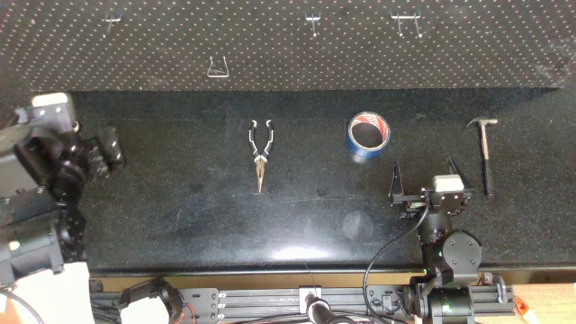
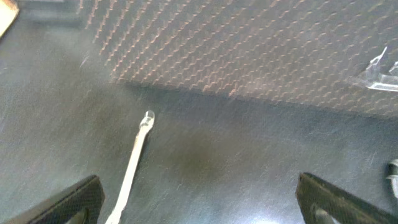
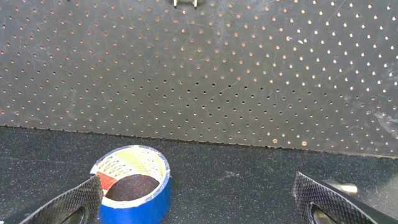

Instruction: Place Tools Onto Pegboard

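Right gripper (image 1: 424, 171) jaws spread wide, blue tape roll (image 1: 369, 132) just ahead, left gripper (image 2: 199, 180) jaws spread above wrench (image 2: 132, 163), pliers (image 1: 261, 155) and hammer (image 1: 485, 157) flat on black table (image 1: 180, 198), pegboard (image 1: 288, 45) with hooks (image 1: 407, 22) at back.

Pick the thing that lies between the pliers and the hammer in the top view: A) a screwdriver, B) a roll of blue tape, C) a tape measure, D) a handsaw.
B: the roll of blue tape sits between the pliers on its left and the hammer on its right.
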Robot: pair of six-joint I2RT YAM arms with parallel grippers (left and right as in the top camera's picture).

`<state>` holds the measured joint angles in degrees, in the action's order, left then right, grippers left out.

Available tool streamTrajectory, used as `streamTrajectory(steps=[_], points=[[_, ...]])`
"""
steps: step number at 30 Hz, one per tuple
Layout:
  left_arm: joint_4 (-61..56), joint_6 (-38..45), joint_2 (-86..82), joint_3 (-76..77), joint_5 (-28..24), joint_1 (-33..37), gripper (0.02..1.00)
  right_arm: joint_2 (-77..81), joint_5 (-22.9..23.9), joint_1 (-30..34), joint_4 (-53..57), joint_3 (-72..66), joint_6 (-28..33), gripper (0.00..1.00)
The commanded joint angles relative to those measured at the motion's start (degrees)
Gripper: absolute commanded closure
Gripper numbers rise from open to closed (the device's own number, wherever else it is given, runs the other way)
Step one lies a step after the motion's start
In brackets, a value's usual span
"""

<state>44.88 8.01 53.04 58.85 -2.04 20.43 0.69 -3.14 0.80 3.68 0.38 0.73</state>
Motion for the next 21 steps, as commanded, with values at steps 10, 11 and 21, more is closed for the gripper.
streamTrajectory(steps=[10, 11, 21], points=[[20.04, 29.22, 3.76, 1.6, -0.17, 25.22, 0.025, -0.57, -0.35, 0.31, 0.33, -0.15, -0.7, 0.014], [20.5, 30.67, 3.17, 1.6, -0.2, 26.62, 0.023, -0.57, -0.35, 0.31, 0.33, -0.15, -0.7, 0.012], [19.96, 34.34, 3.85, 1.6, -0.17, 33.27, 0.023, -0.57, -0.35, 0.31, 0.33, -0.15, -0.7, 0.012]])
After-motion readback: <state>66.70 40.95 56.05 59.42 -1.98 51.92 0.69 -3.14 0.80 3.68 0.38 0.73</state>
